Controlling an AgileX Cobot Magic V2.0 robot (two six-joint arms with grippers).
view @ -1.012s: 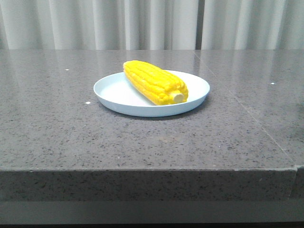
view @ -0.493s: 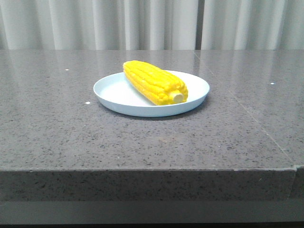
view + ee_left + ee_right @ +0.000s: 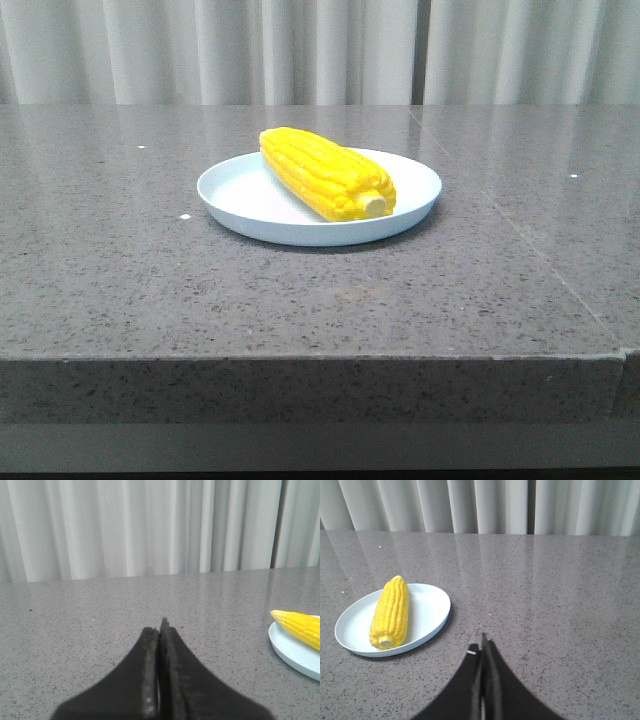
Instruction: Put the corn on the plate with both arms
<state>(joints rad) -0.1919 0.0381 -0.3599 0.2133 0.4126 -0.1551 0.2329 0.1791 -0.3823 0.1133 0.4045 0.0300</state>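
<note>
The yellow corn (image 3: pixel 326 172) lies across the pale blue-white plate (image 3: pixel 240 200) in the middle of the grey stone table, its pale stub end toward the front right. Neither gripper shows in the front view. In the left wrist view my left gripper (image 3: pixel 160 627) is shut and empty, well to the left of the plate (image 3: pixel 295 652) and the corn's tip (image 3: pixel 299 625). In the right wrist view my right gripper (image 3: pixel 481 647) is shut and empty, to the right of the plate (image 3: pixel 427 605) and corn (image 3: pixel 391 611).
The grey speckled table (image 3: pixel 120 280) has a front edge near the camera and a seam on its right side (image 3: pixel 540 265). White curtains (image 3: pixel 320 50) hang behind it.
</note>
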